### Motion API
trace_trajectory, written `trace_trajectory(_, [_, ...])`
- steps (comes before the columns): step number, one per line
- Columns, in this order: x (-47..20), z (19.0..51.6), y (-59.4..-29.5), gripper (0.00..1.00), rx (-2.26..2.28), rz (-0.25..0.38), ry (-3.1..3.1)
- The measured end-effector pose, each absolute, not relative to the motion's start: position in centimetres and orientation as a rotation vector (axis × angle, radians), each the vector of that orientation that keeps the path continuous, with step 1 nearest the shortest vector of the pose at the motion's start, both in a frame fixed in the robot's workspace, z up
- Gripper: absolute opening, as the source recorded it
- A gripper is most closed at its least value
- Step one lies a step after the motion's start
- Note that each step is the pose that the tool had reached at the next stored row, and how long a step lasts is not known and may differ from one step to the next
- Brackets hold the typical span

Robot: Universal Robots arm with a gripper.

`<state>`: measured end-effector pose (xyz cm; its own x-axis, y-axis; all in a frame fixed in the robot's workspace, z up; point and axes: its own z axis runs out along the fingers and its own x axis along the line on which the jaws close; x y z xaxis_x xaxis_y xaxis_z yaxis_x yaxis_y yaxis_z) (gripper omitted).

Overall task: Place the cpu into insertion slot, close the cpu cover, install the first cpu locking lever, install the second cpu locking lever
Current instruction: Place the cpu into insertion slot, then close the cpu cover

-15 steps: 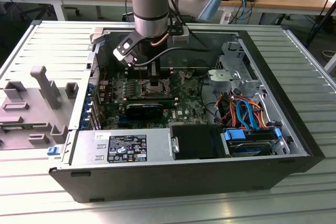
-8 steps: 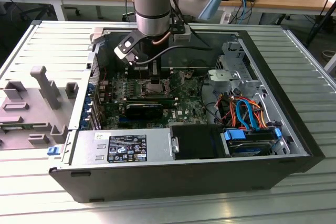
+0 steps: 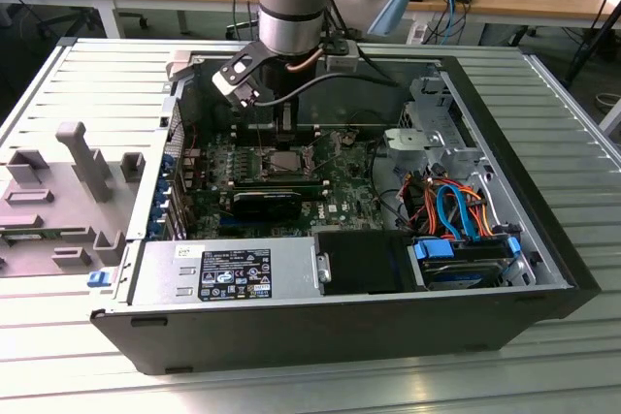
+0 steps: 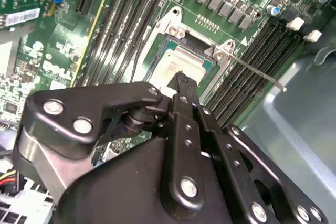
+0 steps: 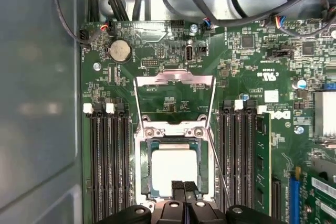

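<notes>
Seated flat inside the square, dark, metal-rimmed insertion slot [image 5: 140, 167] at the green circuit board's [image 5: 247, 66] middle lies the small silver-grey square cpu [image 5: 175, 165]. My black tool [image 5: 184, 185] hovers at its edge, fingers pinched together and empty. The thin silvery cpu cover [image 5: 175, 78] is folded back, seemingly to keep the slot clear.

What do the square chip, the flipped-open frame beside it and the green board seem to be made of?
By looks alone: the cpu has a pale, matte silver-grey top, likely metal; the cpu cover is a thin bright frame that catches the light, probably sheet steel; the circuit board is glossy green with fine traces, seemingly a lacquered laminate.
</notes>
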<state>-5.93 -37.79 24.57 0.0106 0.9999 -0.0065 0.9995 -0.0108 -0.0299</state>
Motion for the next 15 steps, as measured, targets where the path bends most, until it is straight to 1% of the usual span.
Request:
trace_trajectory(3, [-5.90, 25.18, -37.79, 0.11, -2.221, 0.039, -2.197])
trace_trajectory(10, [-5.91, 25.19, -37.80, 0.11, -2.220, 0.037, -2.196])
trace_trajectory(15, [-5.67, 25.19, -38.46, 0.11, -2.219, 0.037, -2.197])
